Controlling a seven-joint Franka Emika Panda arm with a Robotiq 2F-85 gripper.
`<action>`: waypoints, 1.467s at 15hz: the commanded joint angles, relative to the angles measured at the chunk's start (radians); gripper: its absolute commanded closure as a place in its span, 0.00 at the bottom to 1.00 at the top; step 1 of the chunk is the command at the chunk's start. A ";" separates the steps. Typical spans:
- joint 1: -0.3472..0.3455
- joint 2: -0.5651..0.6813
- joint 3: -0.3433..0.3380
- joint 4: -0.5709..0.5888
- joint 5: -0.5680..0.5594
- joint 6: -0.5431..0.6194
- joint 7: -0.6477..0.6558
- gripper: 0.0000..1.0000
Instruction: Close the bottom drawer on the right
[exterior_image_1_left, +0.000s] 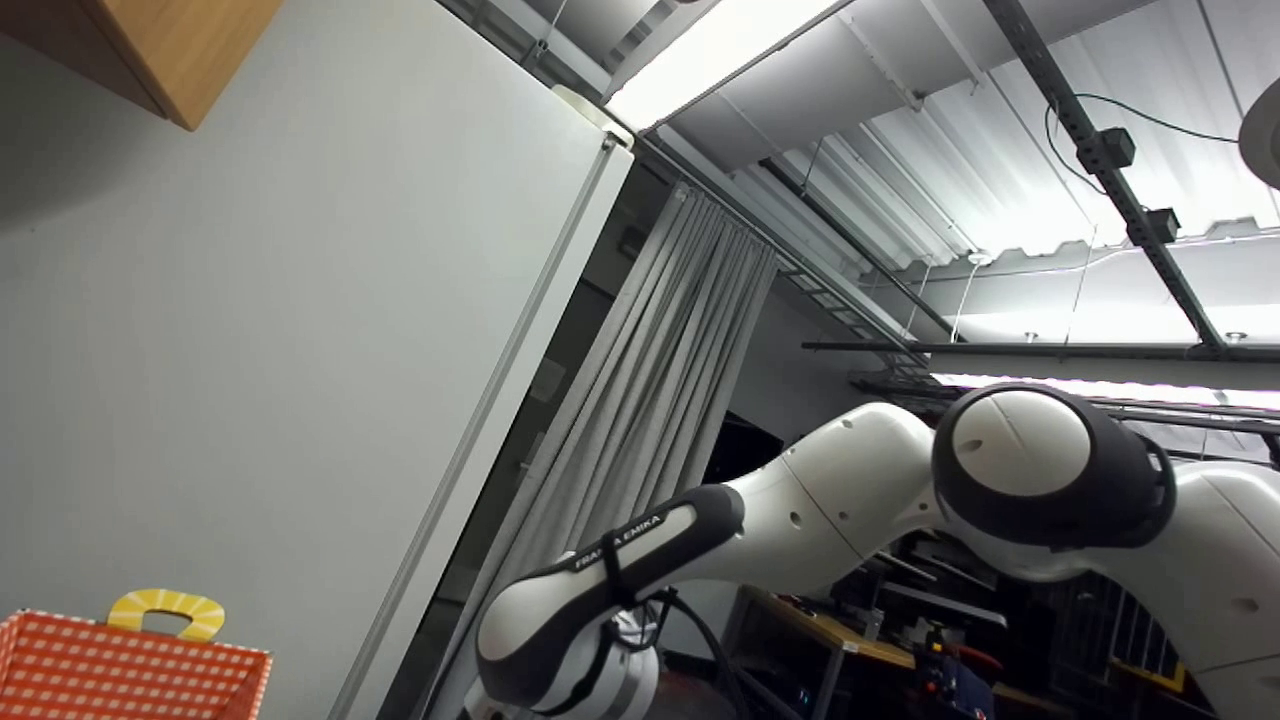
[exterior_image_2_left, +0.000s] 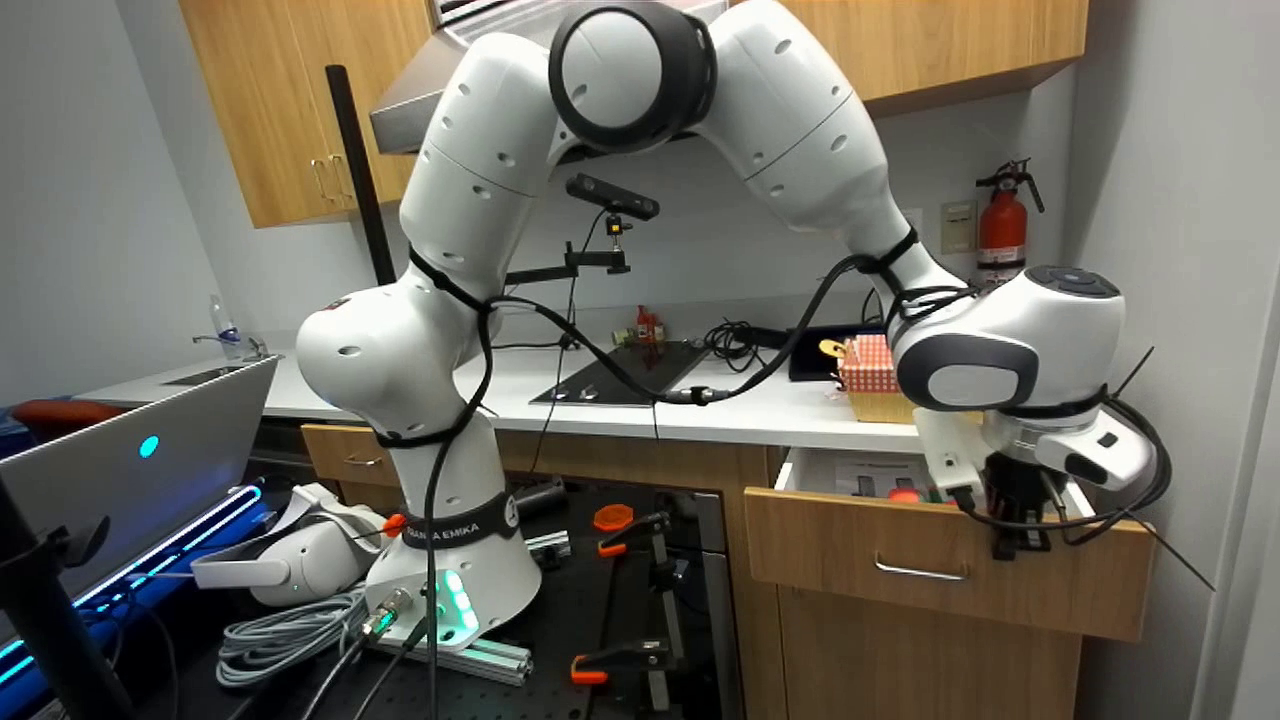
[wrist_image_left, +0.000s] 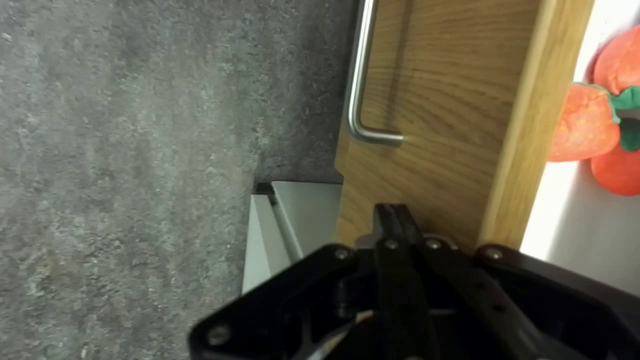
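Note:
A wooden drawer (exterior_image_2_left: 850, 545) stands pulled out under the counter at the right, with a metal handle (exterior_image_2_left: 920, 572) on its front. In the wrist view its front (wrist_image_left: 450, 75) and handle (wrist_image_left: 356, 85) show at the upper middle and right. Below it in the cabinet is another wooden panel (exterior_image_2_left: 930, 660). My gripper (exterior_image_2_left: 1020, 548) points down in front of the drawer front, near its right end. In the wrist view the fingertips (wrist_image_left: 392, 209) are together, empty, and close against or touching the wood; contact cannot be told for sure.
Red soft objects (wrist_image_left: 587, 125) lie in the drawer. A red checkered box (exterior_image_2_left: 868, 365) stands on the white counter (exterior_image_2_left: 760, 415) above; it also shows in an exterior view (exterior_image_1_left: 130, 670). A wall (exterior_image_2_left: 1190, 300) stands close at the right. Grey floor (wrist_image_left: 150, 150) lies below.

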 joint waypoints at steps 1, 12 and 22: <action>0.006 0.031 0.090 0.060 0.090 0.025 -0.064 1.00; -0.208 -0.342 0.132 -0.119 0.368 -0.132 -0.386 1.00; -0.066 -0.654 -0.072 -0.328 0.452 -0.402 -0.580 1.00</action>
